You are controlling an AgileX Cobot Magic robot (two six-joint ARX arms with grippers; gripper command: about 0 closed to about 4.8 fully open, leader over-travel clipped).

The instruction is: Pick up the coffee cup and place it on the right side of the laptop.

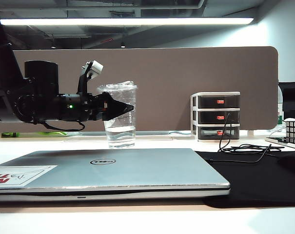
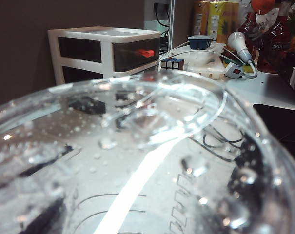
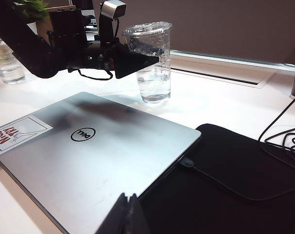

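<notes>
Cup (image 1: 121, 117) — both end effectors (image 1: 122, 108) (image 3: 129, 214) closed.

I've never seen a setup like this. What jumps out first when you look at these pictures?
A black robot arm reaches in from the left, its left claw closed around a tall clear coffee cup that stands on the white desk behind the laptop. In front lies the closed silver laptop, with a red-lettered sticker on its lid. The right claw is held shut and level off to the laptop's right, beside a black mat on the right.
</notes>
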